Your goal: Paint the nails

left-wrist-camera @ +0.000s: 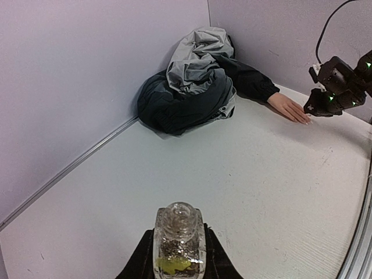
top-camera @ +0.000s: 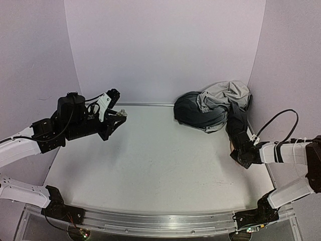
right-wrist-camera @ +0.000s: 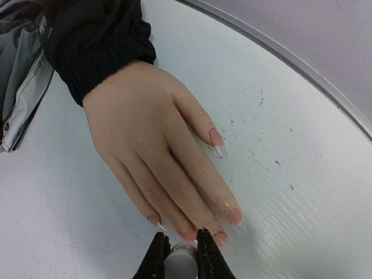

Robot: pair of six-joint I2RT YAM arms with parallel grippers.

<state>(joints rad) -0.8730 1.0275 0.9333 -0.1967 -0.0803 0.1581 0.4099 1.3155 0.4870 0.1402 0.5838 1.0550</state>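
Observation:
The pale peach mannequin hand [right-wrist-camera: 145,139] lies palm down on the table, its wrist in a dark grey jacket sleeve [right-wrist-camera: 99,46]. Its nails [right-wrist-camera: 234,216] are long and pinkish. My right gripper [right-wrist-camera: 179,247] is shut on a white cap [right-wrist-camera: 180,260] and sits right at the tips of the middle fingers. It also shows in the top view [top-camera: 239,156], where it hides most of the hand. My left gripper [left-wrist-camera: 178,258] is shut on a small clear bottle [left-wrist-camera: 178,238] with an open neck, held above the table at the far left [top-camera: 118,114]. The hand also shows in the left wrist view [left-wrist-camera: 289,107].
The crumpled grey and dark jacket [top-camera: 210,108] lies in the back right corner against the wall. Purple walls close the table on three sides. A metal rail [top-camera: 160,223] runs along the near edge.

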